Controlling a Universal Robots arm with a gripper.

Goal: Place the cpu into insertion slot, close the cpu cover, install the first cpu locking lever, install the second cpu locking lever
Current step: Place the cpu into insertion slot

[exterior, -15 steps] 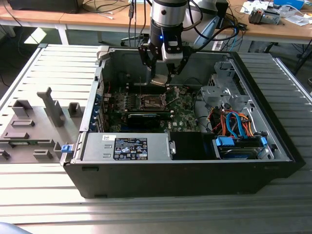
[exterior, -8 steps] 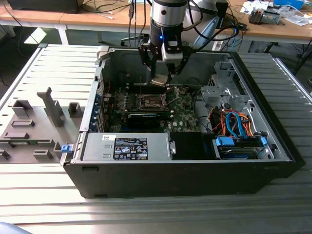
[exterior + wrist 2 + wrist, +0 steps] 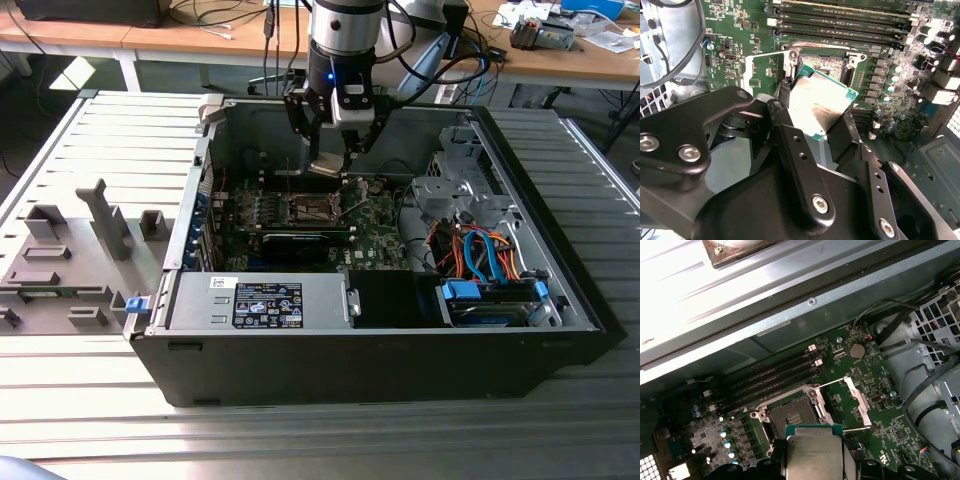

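One cpu (image 3: 822,107): we see it clamped by its edges in the gripper (image 3: 816,120), tilted, hanging over the insertion slot (image 3: 823,59), not yet seated.
Cover: the cpu cover (image 3: 858,401) stands swung open beside the slot.
Handling: we judge it light, rigid and fragile underneath, so we would hold opposite edges only, never the contact face.

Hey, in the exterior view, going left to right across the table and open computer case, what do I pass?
Grey fixture blocks, blue latch tab, insertion slot, orange and blue cables. The gripper with the cpu overlaps the slot, so it's left out.
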